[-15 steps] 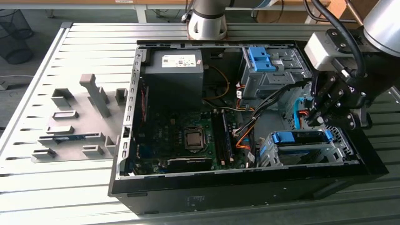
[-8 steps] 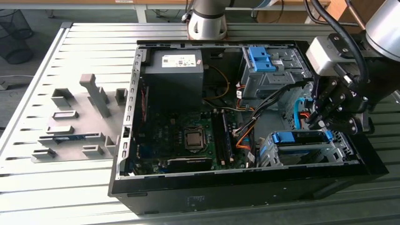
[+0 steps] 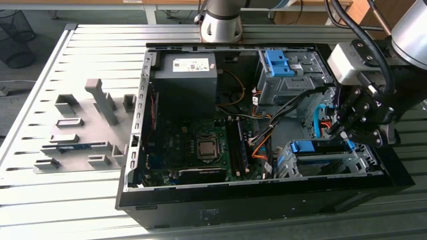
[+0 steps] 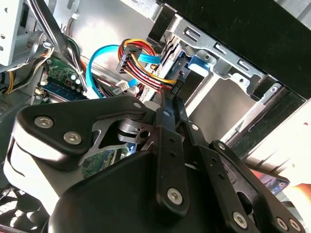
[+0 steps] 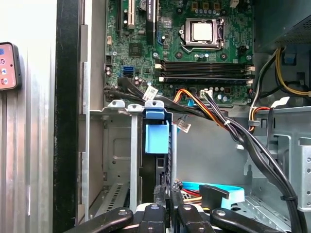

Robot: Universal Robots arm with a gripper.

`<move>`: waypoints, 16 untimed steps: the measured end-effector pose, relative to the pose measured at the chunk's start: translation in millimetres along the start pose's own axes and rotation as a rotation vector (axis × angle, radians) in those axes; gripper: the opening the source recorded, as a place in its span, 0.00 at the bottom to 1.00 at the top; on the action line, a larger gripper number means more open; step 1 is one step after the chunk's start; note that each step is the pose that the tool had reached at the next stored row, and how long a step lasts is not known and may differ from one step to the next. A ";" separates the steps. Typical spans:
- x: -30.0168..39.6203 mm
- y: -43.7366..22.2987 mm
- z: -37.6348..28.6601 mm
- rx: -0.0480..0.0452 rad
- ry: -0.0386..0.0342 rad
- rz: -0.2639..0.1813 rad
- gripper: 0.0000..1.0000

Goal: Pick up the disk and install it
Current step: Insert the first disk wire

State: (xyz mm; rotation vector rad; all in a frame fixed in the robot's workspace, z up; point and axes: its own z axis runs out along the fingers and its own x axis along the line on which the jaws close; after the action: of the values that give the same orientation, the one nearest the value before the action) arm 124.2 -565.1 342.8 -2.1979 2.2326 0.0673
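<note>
Inside the open computer case [image 3: 267, 192], we see the disk [image 5: 156, 138] seated upright in the drive cage [image 5: 114, 155]; our end effector [image 5: 167, 194] has its fingers together against the disk's rear edge.

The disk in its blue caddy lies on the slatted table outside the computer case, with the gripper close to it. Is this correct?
Not quite. The disk in its blue caddy does not lie on the table. The first wrist view shows it slotted in the metal drive cage inside the computer case, with the gripper close to it.
</note>
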 end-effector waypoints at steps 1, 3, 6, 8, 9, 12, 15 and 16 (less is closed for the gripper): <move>0.0 0.0 0.1 0.0000 0.0001 0.000 0.16; 0.0 0.2 0.2 0.0000 0.0002 0.001 0.16; 0.1 0.5 0.6 0.0000 0.0000 0.001 0.16; 0.1 0.7 1.3 0.0001 -0.0001 0.001 0.16; 0.1 0.7 1.7 0.0001 -0.0001 0.002 0.16; 0.1 0.7 2.7 0.0002 -0.0001 0.004 0.16; 0.2 0.6 3.9 0.0002 -0.0001 0.006 0.16; 0.2 0.6 4.3 0.0002 -0.0002 0.007 0.16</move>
State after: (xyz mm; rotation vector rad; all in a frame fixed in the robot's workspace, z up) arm 123.5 -565.2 338.5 -2.1896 2.2406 0.0673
